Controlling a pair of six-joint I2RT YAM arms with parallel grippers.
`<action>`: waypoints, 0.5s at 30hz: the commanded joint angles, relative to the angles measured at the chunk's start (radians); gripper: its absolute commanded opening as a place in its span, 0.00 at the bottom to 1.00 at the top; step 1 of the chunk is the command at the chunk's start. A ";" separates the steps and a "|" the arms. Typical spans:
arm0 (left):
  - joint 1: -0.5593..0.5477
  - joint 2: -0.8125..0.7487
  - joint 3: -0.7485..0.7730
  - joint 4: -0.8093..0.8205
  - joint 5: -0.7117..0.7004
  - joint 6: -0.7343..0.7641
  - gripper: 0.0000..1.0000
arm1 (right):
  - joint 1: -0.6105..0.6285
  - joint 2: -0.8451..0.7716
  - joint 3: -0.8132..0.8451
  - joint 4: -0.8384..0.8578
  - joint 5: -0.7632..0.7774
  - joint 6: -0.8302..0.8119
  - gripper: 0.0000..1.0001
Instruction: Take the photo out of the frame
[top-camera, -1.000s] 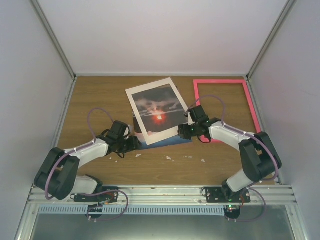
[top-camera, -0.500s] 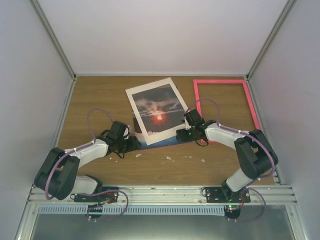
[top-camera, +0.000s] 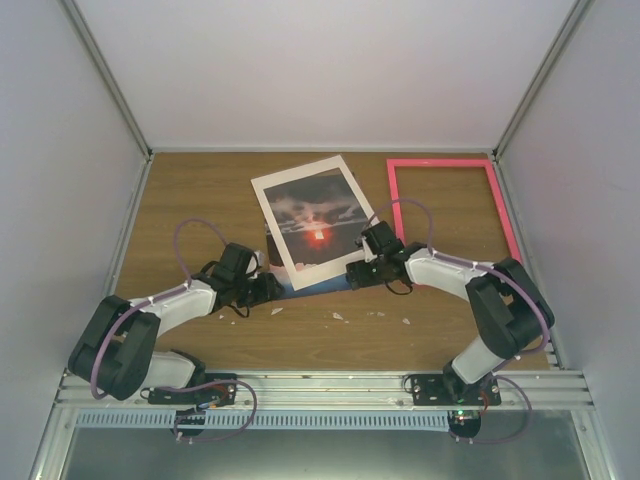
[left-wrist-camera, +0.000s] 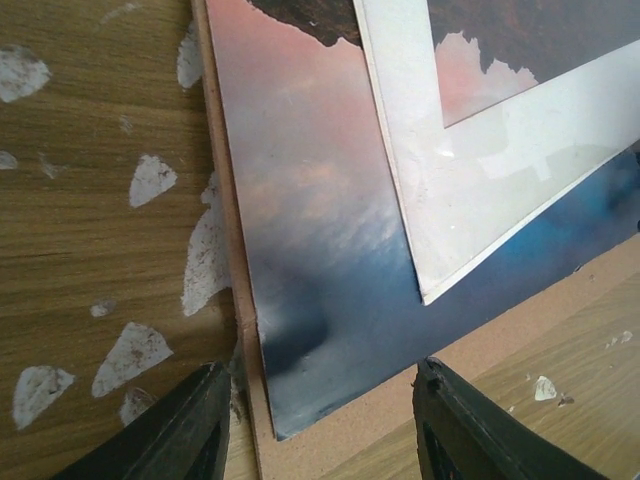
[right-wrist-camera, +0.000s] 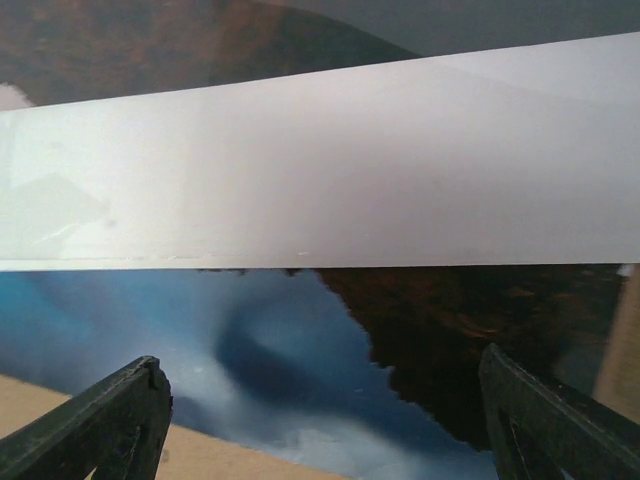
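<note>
Between left tool (left-wrist-camera: 322, 375) and right tool (right-wrist-camera: 320, 365) — both open, gripping nothing — photo (left-wrist-camera: 310, 260) lies under mat (left-wrist-camera: 480, 190), apart from frame (top-camera: 445, 162).

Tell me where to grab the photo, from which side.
I'd grip the photo at its bare near corner, where it sticks out past the white mat. Come from the left with the left hand: the print lies flat on the backing board, and that corner sits between its open jaws.

Soft even light, top view grainy, sheen on photo (left-wrist-camera: 310, 260)
</note>
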 joint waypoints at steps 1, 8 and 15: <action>0.002 0.006 -0.041 0.012 0.025 -0.020 0.52 | 0.041 0.029 -0.019 -0.021 -0.079 0.027 0.85; 0.021 0.001 -0.062 0.022 0.039 -0.026 0.52 | 0.064 0.007 -0.018 -0.021 -0.081 0.038 0.84; 0.028 -0.036 -0.047 -0.033 -0.013 -0.011 0.52 | 0.060 -0.070 0.021 -0.128 0.127 0.053 0.87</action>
